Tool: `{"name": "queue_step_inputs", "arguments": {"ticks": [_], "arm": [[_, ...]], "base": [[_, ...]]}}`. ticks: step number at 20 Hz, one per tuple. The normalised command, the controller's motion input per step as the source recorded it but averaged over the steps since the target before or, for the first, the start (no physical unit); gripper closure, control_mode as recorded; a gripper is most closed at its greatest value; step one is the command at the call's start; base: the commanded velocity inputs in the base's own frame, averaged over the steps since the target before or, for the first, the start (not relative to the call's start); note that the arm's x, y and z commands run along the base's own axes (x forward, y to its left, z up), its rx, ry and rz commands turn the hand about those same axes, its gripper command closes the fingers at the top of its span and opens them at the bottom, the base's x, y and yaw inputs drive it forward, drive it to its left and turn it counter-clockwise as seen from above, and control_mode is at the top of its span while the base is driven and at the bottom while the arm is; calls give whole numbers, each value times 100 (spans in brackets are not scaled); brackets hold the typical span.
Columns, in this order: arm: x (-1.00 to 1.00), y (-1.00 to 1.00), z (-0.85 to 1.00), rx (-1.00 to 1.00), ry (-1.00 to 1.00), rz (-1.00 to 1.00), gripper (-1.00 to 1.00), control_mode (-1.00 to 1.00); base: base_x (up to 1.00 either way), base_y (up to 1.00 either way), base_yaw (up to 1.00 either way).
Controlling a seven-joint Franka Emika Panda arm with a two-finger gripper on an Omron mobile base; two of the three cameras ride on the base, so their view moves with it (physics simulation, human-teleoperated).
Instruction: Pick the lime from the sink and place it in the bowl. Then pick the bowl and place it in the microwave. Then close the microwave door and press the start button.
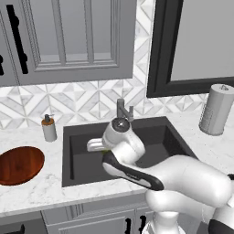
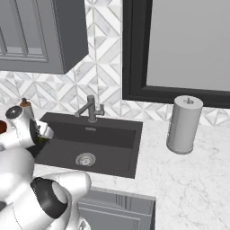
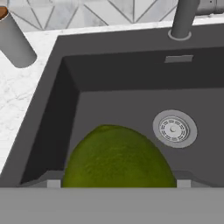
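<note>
I'm seeing the two-finger gripper [image 3: 118,183] clamping the round yellow-green lime [image 3: 118,157] above the dark charcoal sink [image 3: 57,122], while the reddish-brown wooden bowl [image 1: 19,164] is sitting on the left counter.

The marble tabletop [image 1: 32,194] carried the bowl [image 1: 19,165] at its left, a soap bottle [image 1: 48,128] beside the sink [image 1: 73,151], and a paper-towel roll [image 1: 216,109] at its right.
</note>
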Motion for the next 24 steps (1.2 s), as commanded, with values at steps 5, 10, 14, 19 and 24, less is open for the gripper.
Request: {"name": "queue_step_inputs", "arguments": {"ticks": [5,10,14,19,24], "arm": [[-8,93,100,10,24,19,100,-100],[7,100,96,5,32,28,100,-100],[10,100,12,-7,9,17,100,-100],[0,100,-47,-17,-1,2,100,-100],[16,100,-41,-9,1,0,100,-100]], "base": [[0,0,0],[0,0,0],[0,0,0],[0,0,0],[0,0,0]]}}
